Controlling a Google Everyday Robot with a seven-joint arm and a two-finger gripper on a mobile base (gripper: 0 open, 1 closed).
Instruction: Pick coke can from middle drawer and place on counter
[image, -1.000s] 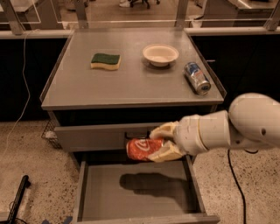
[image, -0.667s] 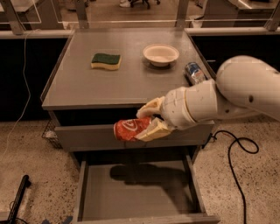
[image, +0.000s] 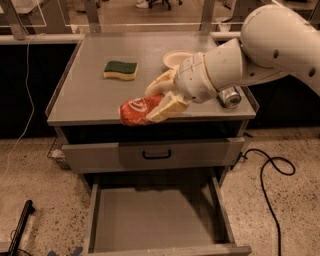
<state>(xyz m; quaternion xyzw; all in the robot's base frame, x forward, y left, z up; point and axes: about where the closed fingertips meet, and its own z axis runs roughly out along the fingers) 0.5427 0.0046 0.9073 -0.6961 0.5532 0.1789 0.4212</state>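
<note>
Red-orange coke can (image: 134, 110) held on its side over the front edge of the counter (image: 85, 95).
The can is clamped between the cream fingers (image: 169, 104) of the gripper (image: 151, 104), near the middle of the front edge. The white arm (image: 270, 35) is stretched in from the right back corner, with the wrist angled down and leftward. The middle drawer (image: 150, 220) is seen pulled open below.
</note>
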